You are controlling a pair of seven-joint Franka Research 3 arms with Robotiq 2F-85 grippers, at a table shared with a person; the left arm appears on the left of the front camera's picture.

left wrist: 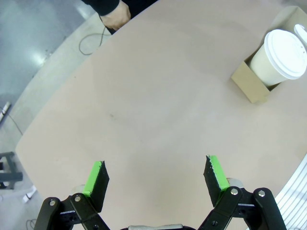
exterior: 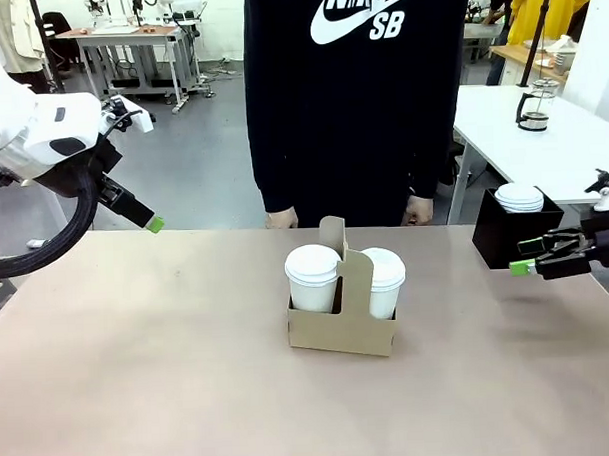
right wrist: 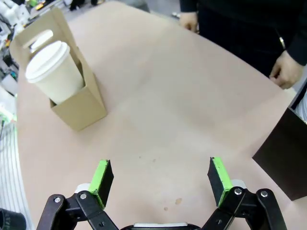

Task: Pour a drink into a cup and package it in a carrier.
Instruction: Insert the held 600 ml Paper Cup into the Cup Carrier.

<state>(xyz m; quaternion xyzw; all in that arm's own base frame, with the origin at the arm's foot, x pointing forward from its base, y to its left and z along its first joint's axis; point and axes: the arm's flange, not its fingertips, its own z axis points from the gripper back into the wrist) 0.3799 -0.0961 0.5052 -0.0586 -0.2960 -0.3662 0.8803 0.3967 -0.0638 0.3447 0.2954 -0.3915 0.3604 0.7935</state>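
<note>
While the carrier [exterior: 342, 327] sits mid-frame with two lidded cups upright in it, the left gripper [exterior: 152, 224] hangs spread at upper left and the right gripper [exterior: 524, 257] spread at right edge, somewhat nearer it.

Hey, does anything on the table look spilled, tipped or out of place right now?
Nothing stands out. Both lidded cups sit upright in the carrier, and the table shows only a few faint specks near the right gripper.
</note>
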